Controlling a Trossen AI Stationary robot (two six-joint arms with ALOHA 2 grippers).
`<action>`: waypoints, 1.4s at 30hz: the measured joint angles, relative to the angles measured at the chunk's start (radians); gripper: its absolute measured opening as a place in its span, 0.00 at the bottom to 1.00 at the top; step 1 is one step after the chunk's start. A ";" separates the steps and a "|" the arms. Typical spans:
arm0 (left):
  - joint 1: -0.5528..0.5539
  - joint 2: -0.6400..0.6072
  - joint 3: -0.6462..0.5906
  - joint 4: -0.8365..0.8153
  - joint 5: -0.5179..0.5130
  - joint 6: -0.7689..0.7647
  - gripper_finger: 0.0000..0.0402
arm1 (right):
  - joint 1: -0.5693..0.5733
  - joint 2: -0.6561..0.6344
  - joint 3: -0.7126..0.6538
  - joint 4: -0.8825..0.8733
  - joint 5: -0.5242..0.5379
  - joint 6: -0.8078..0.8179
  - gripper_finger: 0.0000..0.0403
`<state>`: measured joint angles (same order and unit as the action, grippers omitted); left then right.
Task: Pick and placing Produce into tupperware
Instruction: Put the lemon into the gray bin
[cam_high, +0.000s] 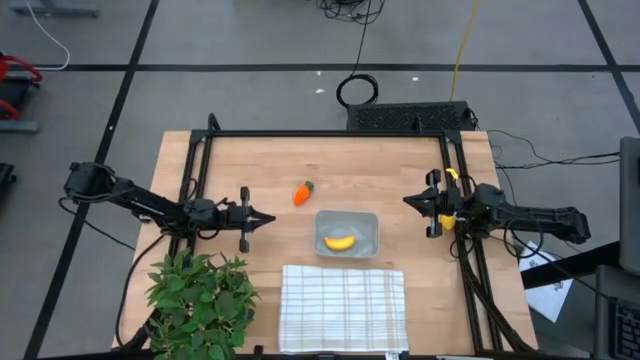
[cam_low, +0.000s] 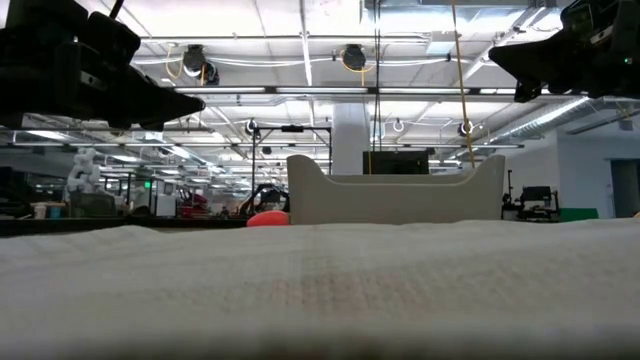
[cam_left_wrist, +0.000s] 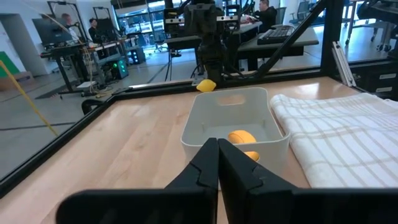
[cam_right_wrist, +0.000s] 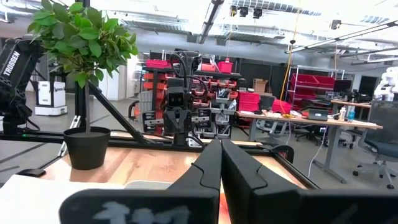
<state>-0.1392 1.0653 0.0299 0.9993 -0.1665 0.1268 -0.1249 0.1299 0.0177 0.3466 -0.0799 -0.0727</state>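
The tupperware (cam_high: 362, 228), a shallow grey-clear tub, stands mid-table, and the yellow banana (cam_high: 340, 241) lies on its floor. The orange carrot (cam_high: 302, 192) with its green top lies on the wood just beyond the tub toward the far-left. A small yellow piece (cam_high: 449, 223) shows close under my right arm's wrist; in the left wrist view this yellow piece (cam_left_wrist: 205, 85) sits behind the tub. My left gripper (cam_high: 272, 217) is shut, hovering left of the tub and pointing at it. My right gripper (cam_high: 406, 200) is shut, hovering right of the tub. Neither holds anything.
A white checked cloth (cam_high: 342, 308) lies flat at the near edge, right in front of the tub. A leafy green plant (cam_high: 200, 300) stands at the near-left corner, close to my left arm. Black frame rails (cam_high: 330, 133) run along the table's left, far and right sides.
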 joint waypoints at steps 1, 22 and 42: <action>0.000 0.000 0.000 0.000 0.000 0.000 0.02 | 0.000 0.000 0.000 0.000 0.000 -0.005 0.00; 0.000 0.000 0.001 0.000 -0.001 0.000 0.08 | 0.000 0.056 0.227 -0.320 0.098 0.061 0.15; 0.000 0.000 0.001 -0.002 -0.001 0.009 0.08 | -0.002 0.495 0.656 -0.889 0.238 0.274 0.63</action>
<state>-0.1390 1.0657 0.0307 0.9974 -0.1673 0.1362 -0.1266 0.6251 0.6733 -0.5422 0.1585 0.2016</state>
